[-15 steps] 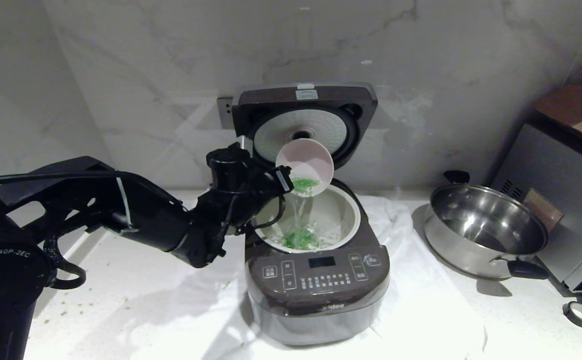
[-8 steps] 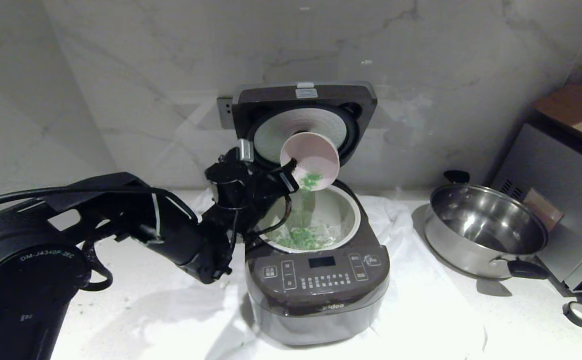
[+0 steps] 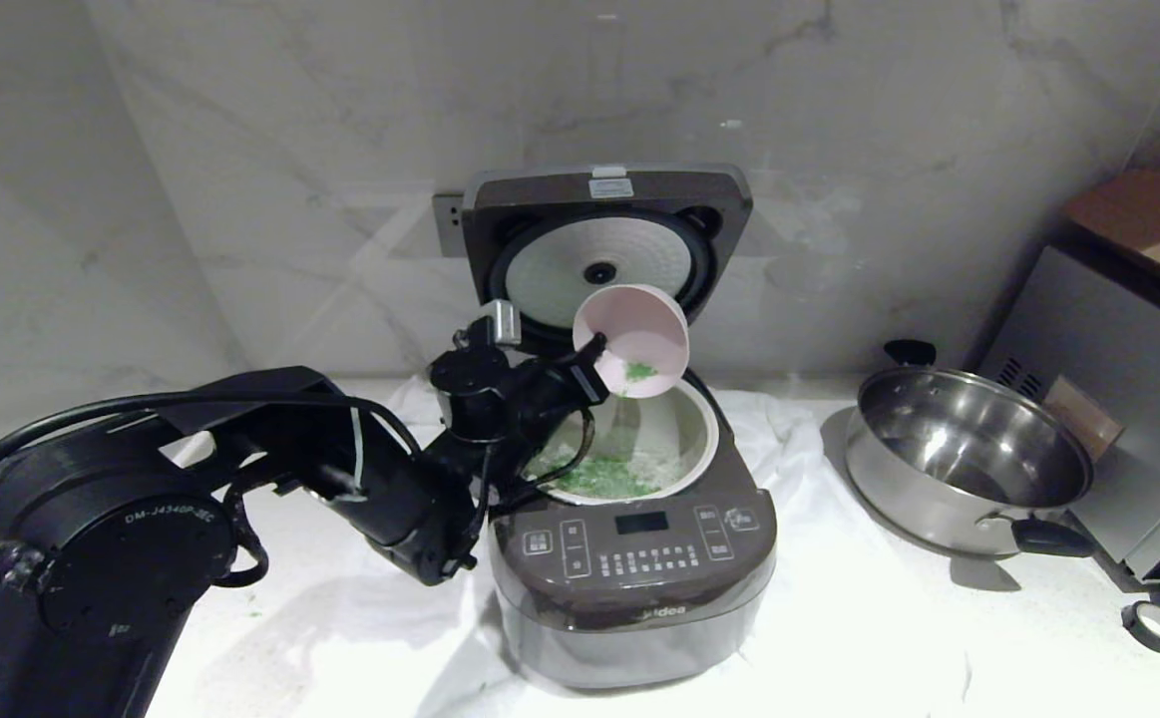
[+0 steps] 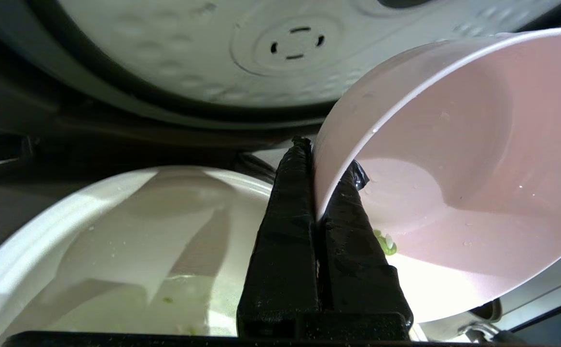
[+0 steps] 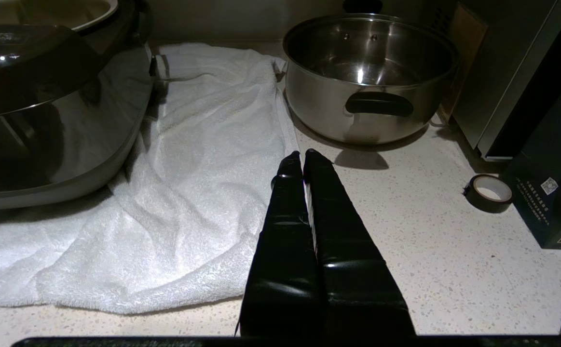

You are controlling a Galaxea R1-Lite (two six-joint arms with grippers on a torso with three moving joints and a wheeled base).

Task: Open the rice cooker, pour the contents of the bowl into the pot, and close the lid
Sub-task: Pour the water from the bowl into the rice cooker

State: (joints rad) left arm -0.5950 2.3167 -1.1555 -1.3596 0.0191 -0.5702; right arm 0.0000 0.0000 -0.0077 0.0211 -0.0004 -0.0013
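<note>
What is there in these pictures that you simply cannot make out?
- Head view: the left gripper and bowl hide part of the pot, so how much went in is unclear.
- Head view: the button labels on the rice cooker are too small to read.
- Left wrist view: the gripper's fingers cover the contents left in the bowl.
- Right wrist view: the lid is cut off by the edge.

I see the tilted pale pink bowl [image 3: 632, 339] above the cream-white inner pot [image 3: 691, 419], before the raised hinged lid [image 3: 604, 234]; round steel pan [image 3: 973, 459] at right
</note>
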